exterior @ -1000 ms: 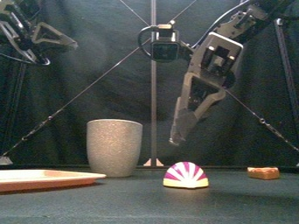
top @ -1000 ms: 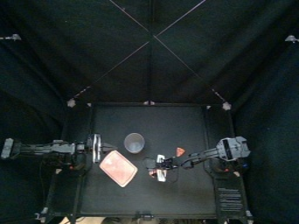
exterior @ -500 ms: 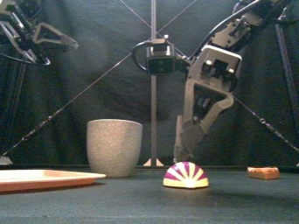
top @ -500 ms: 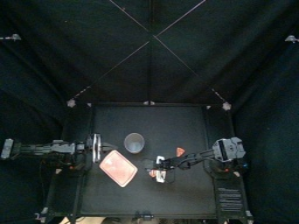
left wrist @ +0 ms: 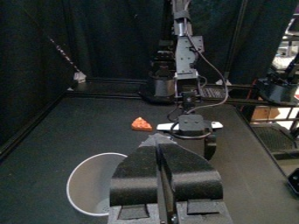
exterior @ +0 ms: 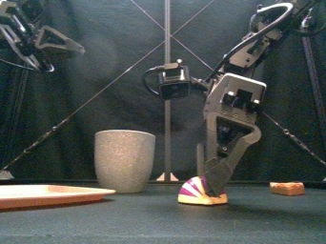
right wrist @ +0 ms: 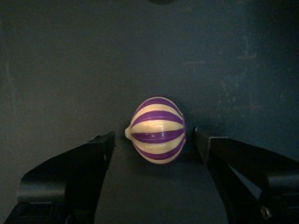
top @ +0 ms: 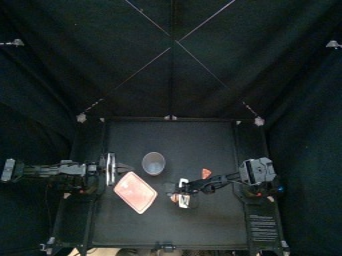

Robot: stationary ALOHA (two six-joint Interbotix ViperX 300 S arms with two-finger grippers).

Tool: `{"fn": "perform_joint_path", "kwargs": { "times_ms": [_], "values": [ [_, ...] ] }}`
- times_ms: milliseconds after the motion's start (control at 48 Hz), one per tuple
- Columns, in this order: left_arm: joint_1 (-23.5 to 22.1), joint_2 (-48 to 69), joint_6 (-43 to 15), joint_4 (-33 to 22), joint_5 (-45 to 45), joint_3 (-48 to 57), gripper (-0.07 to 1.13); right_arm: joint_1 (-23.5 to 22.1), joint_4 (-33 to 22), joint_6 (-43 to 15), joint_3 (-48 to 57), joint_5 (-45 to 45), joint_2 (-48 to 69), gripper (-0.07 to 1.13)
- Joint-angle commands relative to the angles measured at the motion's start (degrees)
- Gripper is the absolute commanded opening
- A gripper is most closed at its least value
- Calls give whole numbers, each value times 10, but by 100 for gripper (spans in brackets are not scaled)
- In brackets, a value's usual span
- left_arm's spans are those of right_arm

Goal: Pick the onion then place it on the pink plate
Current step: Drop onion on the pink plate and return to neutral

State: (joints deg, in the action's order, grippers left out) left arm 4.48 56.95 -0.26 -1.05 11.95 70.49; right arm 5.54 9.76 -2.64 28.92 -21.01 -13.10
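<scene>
Pink plate [exterior: 51, 194]: flat at the table's left front; grey cup [exterior: 125, 160] upright behind it. Left gripper [left wrist: 167, 166]: raised at left, jaws pressed together (holding nothing). Right gripper [exterior: 208, 187]: down at the table, jaws parted either side of the purple-striped onion [right wrist: 162, 131], which sits on the table right of the plate

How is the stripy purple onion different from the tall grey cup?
The purple-and-white striped toy onion has bold stripes; the tall grey speckled cup is one plain colour with tiny flecks. The onion is a low dome; the cup stands much taller. The right gripper has its open jaws on either side of the onion; nothing grips the cup. Both stand on the black table.
</scene>
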Motion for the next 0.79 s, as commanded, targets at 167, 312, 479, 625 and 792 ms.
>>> {"fn": "perform_joint_path", "kwargs": {
  "times_ms": [167,312,479,625,792],
  "values": [
    [1,-1,1,-1,5,-4,30,-4,0,0,-11,0,9,99],
    [1,-1,1,0,6,-3,30,-3,0,1,-13,0,9,88],
    [1,-1,0,0,6,-3,30,-1,-1,1,-21,0,13,82],
    [1,-1,0,0,6,-3,30,0,-1,4,-58,-2,31,82],
    [1,-1,0,0,5,-3,30,1,-26,10,-120,4,31,82]
  ]
}}
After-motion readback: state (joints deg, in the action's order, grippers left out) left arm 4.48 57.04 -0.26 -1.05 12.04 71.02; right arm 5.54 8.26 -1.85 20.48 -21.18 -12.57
